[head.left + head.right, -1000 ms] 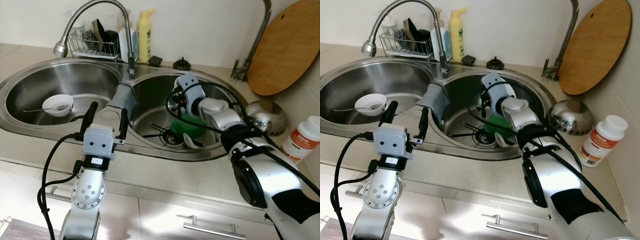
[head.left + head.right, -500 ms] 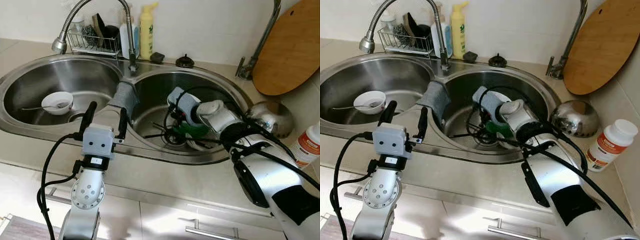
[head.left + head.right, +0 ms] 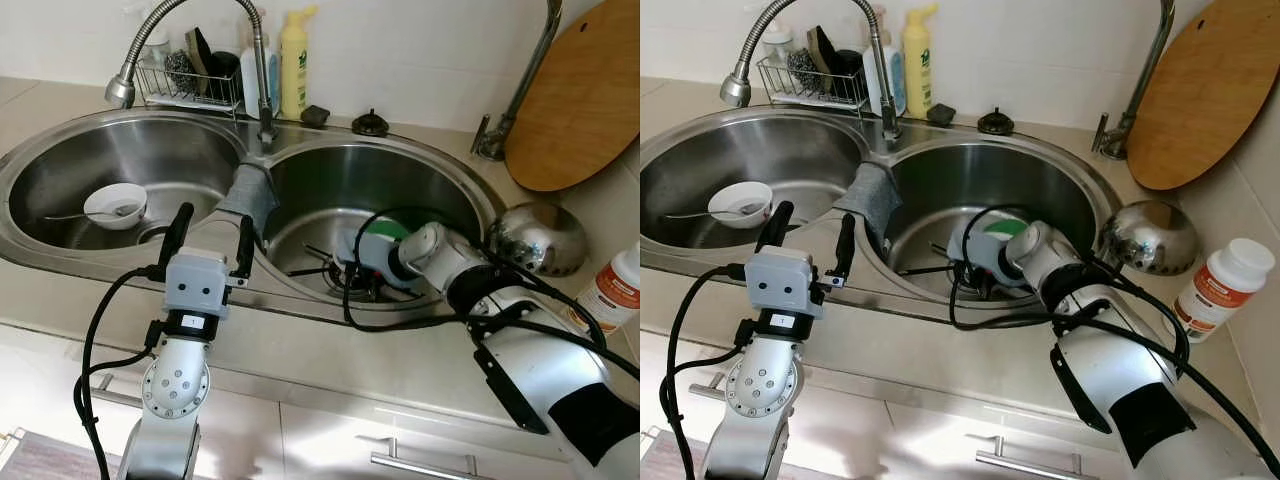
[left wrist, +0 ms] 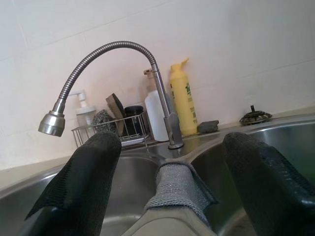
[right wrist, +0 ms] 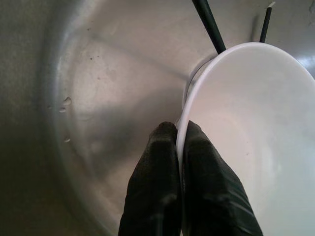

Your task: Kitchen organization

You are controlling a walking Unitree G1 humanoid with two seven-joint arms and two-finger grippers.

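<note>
Chopsticks (image 3: pixel 318 262) and green bowl (image 3: pixel 385 232) crowd the right basin (image 3: pixel 330 190).

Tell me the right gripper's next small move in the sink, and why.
Probably lift straight up. The right gripper is shut on the rim of the white bowl low in the right sink basin, with black chopsticks lying beside it.
</note>
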